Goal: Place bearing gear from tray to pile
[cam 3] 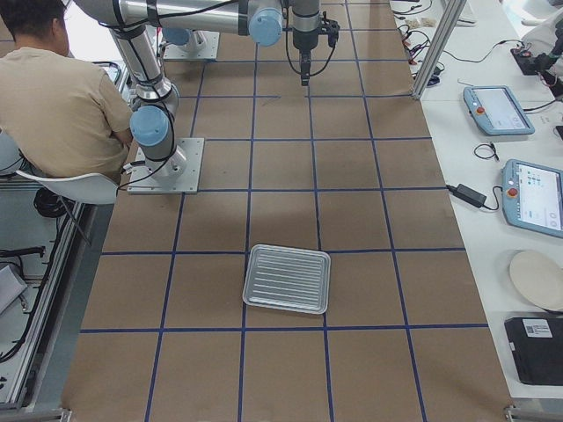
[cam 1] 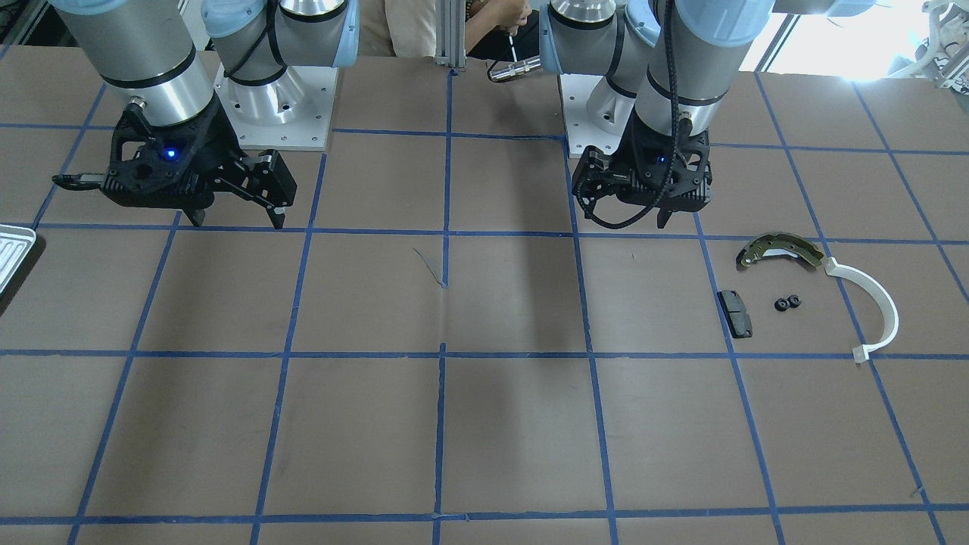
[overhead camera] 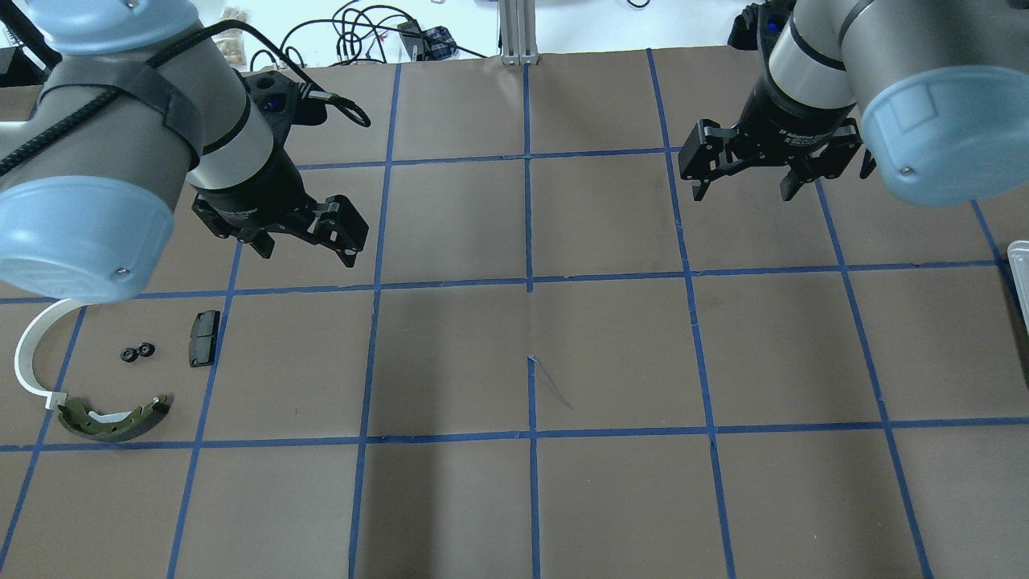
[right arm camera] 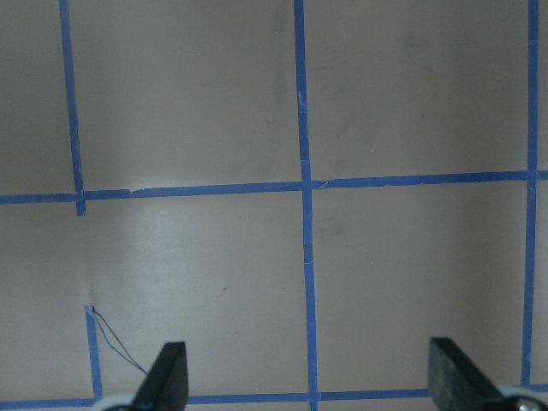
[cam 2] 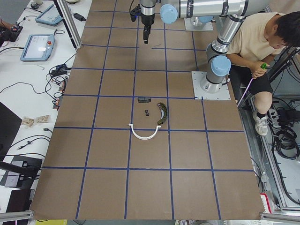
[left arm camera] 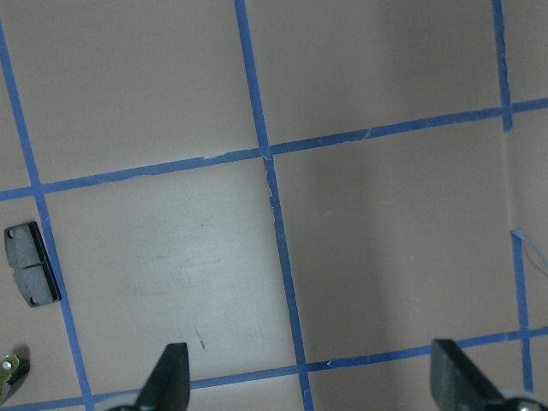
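The small black bearing gear point(cam 1: 788, 303) lies on the table among the pile, also in the overhead view point(overhead camera: 138, 352). Around it lie the brass-grey brake shoe point(cam 1: 780, 250), the white half-ring point(cam 1: 870, 303) and the dark pad point(cam 1: 735, 312). The silver ribbed tray point(cam 3: 287, 278) lies empty at the table's other end; only its corner point(cam 1: 11, 253) shows in the front view. My left gripper point(overhead camera: 308, 253) is open and empty, above the table beside the pile. My right gripper point(overhead camera: 743, 193) is open and empty, between the table's middle and the tray.
A person point(cam 2: 262, 42) sits behind the robot bases. A side table with tablets point(cam 3: 497, 110) and cables runs along one side of the table. Blue tape lines grid the brown tabletop point(cam 1: 515, 424).
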You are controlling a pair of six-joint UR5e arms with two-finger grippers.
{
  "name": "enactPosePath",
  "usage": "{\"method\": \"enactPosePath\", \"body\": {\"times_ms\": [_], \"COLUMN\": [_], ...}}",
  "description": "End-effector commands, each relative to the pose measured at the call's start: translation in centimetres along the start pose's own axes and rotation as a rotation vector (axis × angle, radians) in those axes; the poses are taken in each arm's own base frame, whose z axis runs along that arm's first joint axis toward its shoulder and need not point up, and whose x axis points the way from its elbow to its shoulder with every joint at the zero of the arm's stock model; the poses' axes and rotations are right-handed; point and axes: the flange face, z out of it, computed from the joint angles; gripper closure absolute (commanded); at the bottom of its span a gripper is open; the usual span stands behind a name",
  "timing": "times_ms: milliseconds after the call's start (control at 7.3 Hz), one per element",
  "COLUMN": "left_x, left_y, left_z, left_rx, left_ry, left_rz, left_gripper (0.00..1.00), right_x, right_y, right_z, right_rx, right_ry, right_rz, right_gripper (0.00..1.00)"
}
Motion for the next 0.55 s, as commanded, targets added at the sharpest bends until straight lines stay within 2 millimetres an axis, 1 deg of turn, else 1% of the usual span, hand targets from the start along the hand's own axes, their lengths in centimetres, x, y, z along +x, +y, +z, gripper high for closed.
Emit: {"method": "enactPosePath", "body": {"times_ms": [0, 411], "left_x": [-0.66, -0.96], "left_y": [-0.34, -0.36], "left_z": [0.04, 0.24], "left_rx": [-0.027, -0.035], "left_ry": [0.003, 0.002], "left_rz": [-0.006, -0.012], "left_gripper": [0.00, 0.00], "right_x": [-0.01, 0.07], "right_y": [-0.08, -0.10], "right_z": [0.12, 0.12], "right_rx": [-0.002, -0.002], "right_ry": [0.000, 0.000], "right_rz": [-0.002, -0.003], "right_gripper": [0.00, 0.00]}}
